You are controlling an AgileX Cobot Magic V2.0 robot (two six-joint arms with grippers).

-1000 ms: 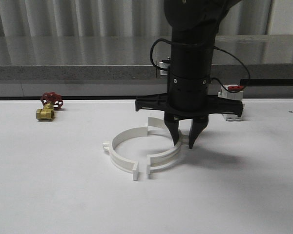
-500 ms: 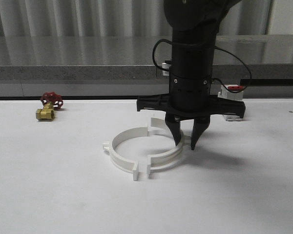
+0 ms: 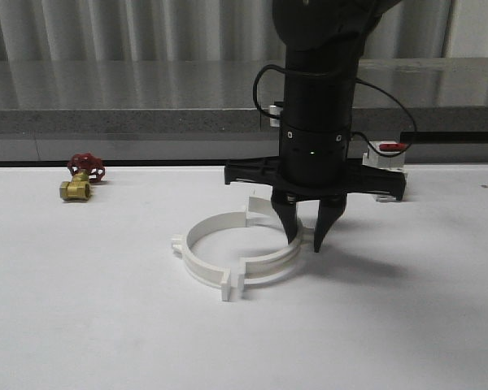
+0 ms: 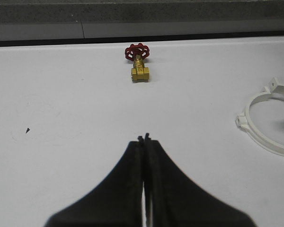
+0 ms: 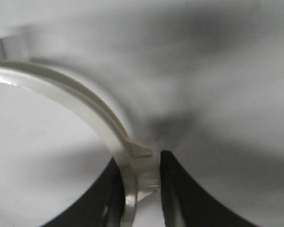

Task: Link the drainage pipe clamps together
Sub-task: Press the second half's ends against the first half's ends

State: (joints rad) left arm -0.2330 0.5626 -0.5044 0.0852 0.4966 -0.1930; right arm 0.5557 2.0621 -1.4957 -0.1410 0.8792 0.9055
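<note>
Two white drainage pipe clamps lie on the white table as a near-complete ring. The left half (image 3: 193, 258) lies free. My right gripper (image 3: 305, 233) stands straight down over the right half (image 3: 272, 264), its fingers shut on the band at the outer tab. The right wrist view shows that band (image 5: 80, 101) pinched between the two dark fingers of the right gripper (image 5: 142, 176). The front ends of the halves are a narrow gap apart; the rear ends stand slightly offset behind the arm. My left gripper (image 4: 144, 138) is shut and empty above bare table, with the left half (image 4: 250, 127) off to its side.
A brass valve with a red handwheel (image 3: 81, 177) sits at the far left of the table, also ahead of the left gripper as valve (image 4: 137, 61). A white boxy switch with a red top (image 3: 386, 154) stands behind the right arm. A grey counter ledge (image 3: 130, 122) bounds the table's back.
The right gripper has stayed in place, while the right half's front end has shifted a little to the left. The gap between the halves' front ends has narrowed but is still open.
</note>
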